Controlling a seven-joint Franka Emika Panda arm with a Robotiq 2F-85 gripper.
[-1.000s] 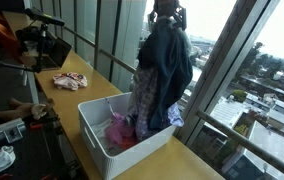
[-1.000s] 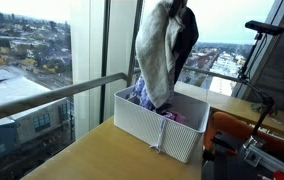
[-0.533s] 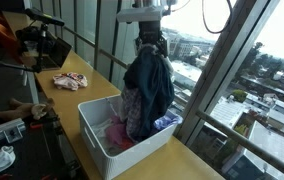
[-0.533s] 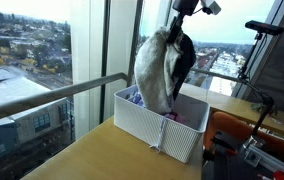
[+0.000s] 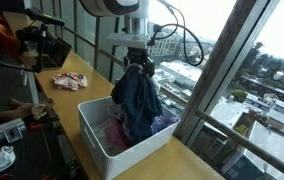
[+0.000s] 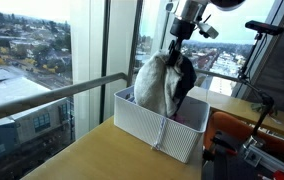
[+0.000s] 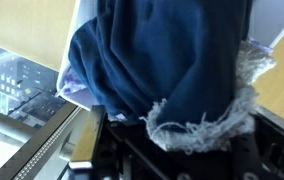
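Note:
My gripper is shut on a dark blue denim garment and holds it hanging into a white ribbed bin on the wooden counter. In an exterior view the garment shows a grey-white side and a dark side, its lower part inside the bin. In the wrist view the blue cloth with a frayed pale hem fills the frame and hides the fingertips. Pink and purple clothes lie in the bin.
A pink patterned cloth lies on the counter beyond the bin. Camera gear sits at the far end. Window glass and a railing run along the counter. A red-black device stands beside the bin.
The gripper has come down with the garment over the last second. The cloth now hangs lower and its bottom has sunk into the bin.

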